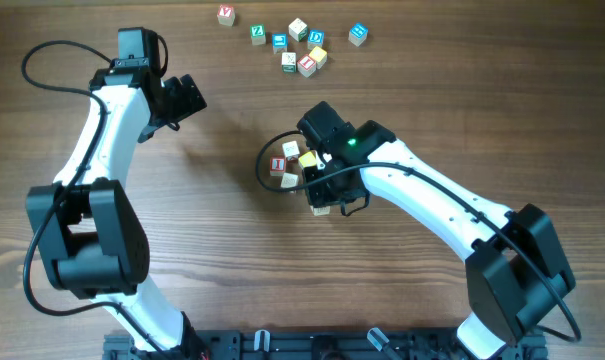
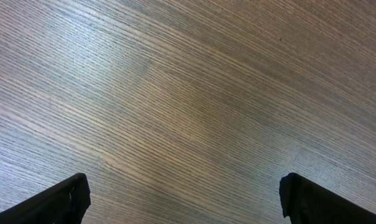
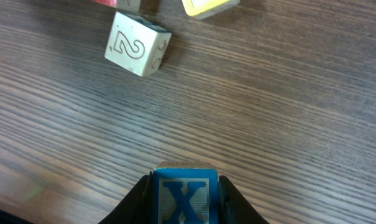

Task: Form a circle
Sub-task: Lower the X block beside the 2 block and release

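The circle is a partial cluster at the table's middle: a red-lettered cube (image 1: 278, 165), a pale cube (image 1: 291, 150), a yellow cube (image 1: 307, 158) and another pale cube (image 1: 290, 181). My right gripper (image 1: 322, 203) (image 3: 185, 186) is shut on a blue X cube (image 3: 185, 196) (image 1: 322, 210), just right of the cluster and low over the wood. In the right wrist view a pale cube marked 2 (image 3: 137, 43) lies ahead to the left, and the yellow cube (image 3: 206, 6) is at the top edge. My left gripper (image 1: 187, 97) (image 2: 184, 193) hangs open over bare wood at the upper left.
Several loose letter cubes lie scattered along the far edge, from a red-lettered one (image 1: 226, 14) to a blue one (image 1: 357, 34). The right arm's cable (image 1: 267, 150) loops beside the cluster. The wooden table (image 2: 188, 93) fills the left wrist view.
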